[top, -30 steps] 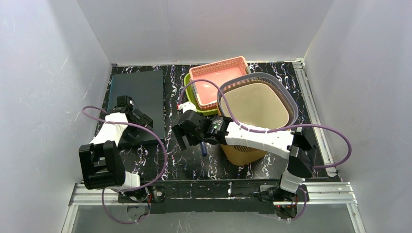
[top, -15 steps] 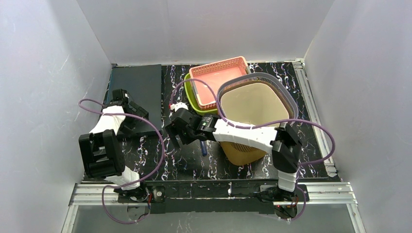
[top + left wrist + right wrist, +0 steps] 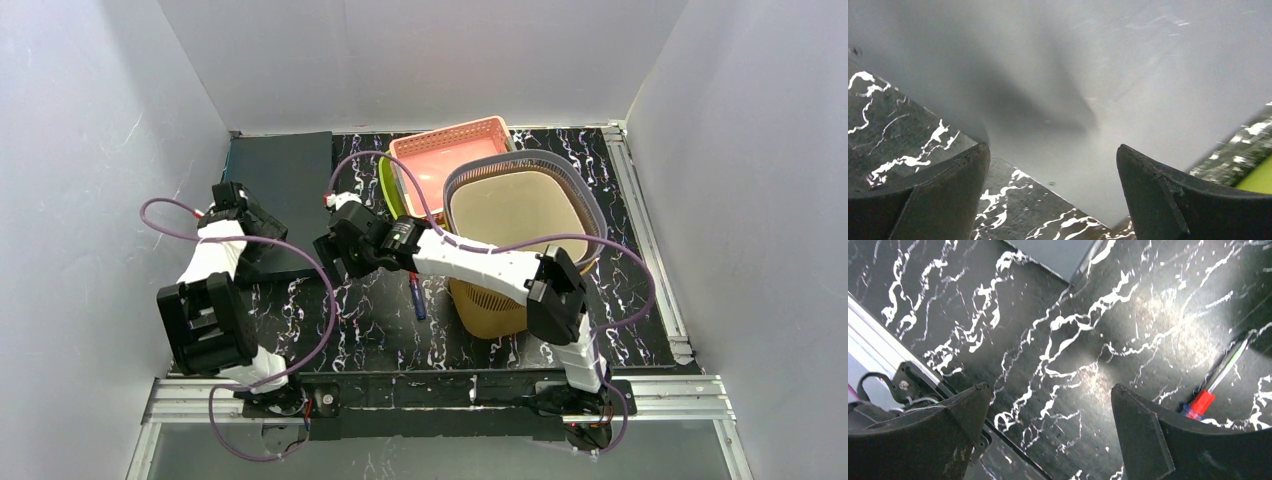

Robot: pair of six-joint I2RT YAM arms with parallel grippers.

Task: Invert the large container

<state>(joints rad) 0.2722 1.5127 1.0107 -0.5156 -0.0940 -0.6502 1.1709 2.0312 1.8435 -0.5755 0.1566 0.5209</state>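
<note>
Two hands logged, both with jaws spread wide and nothing between them.

Left hand (image 3: 1051,147): you have it at the far-left part of the worktop (image 3: 370,330), over the near edge of the dark grey board (image 3: 290,180). Its wrist view shows the board filling most of the frame, with marbled worktop under the fingertips. Whether the fingers touch the board cannot be told.

Right hand (image 3: 1048,387): your right arm reaches leftward across the front of the large container, so the hand hangs over bare worktop between the board and the stacked tubs. It is well clear of the container's rim. A corner of the board shows at the top of its wrist view, and a pale rail (image 3: 865,332) runs along the left side.

Large container (image 3: 515,210): beige, with a grey slotted rim. It stands upright, mouth up, at right-centre of the worktop, so it is not yet turned over. Its far-left rim overlaps the orange basket (image 3: 445,160) from above, and that basket sits in a lime-green tub (image 3: 386,190). Neither hand touches the container.

Screwdriver (image 3: 416,300): it lies flat on the worktop just beside the container's near-left base. Its red collar is visible between the shaft and the handle.
</note>
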